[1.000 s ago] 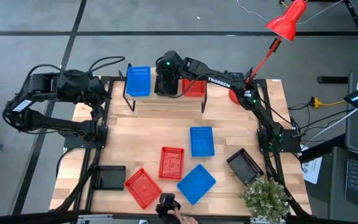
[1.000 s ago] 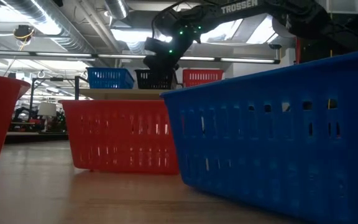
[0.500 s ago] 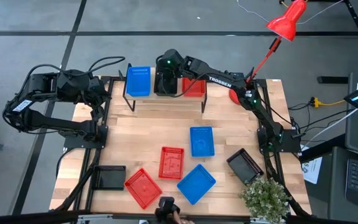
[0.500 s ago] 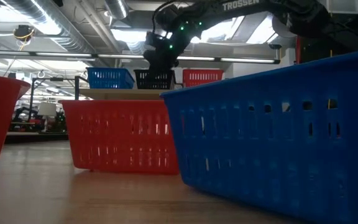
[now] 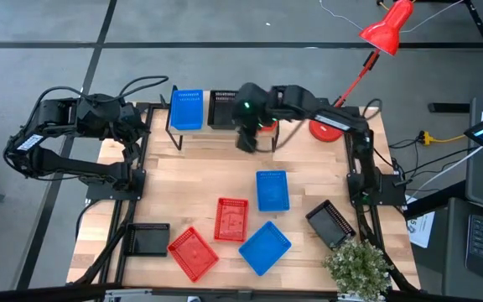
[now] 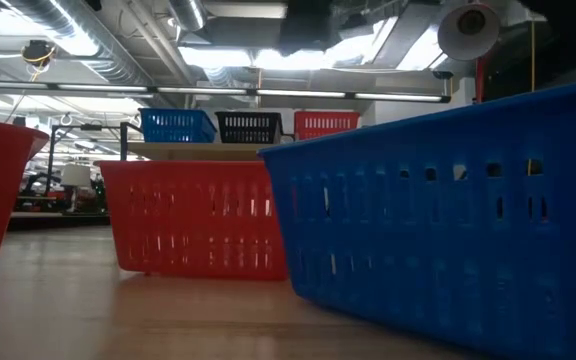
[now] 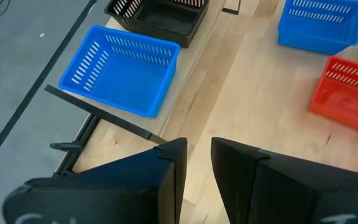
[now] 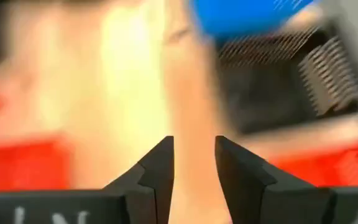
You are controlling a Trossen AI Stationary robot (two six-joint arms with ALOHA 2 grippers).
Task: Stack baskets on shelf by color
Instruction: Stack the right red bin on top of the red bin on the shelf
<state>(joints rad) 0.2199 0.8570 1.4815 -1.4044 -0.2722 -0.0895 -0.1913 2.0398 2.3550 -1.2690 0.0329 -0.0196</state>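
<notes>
Empty and parted, the right gripper (image 5: 246,143) is hovering over the shelf's (image 5: 225,134) front edge; it should approach the blue slotted plastic basket (image 5: 272,190) squarely.

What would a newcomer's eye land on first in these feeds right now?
Probably the shelf at the table's far edge, holding a blue basket, a black basket and a red basket in a row. The right end effector hangs empty just in front of it, with six more baskets scattered across the tabletop.
</notes>
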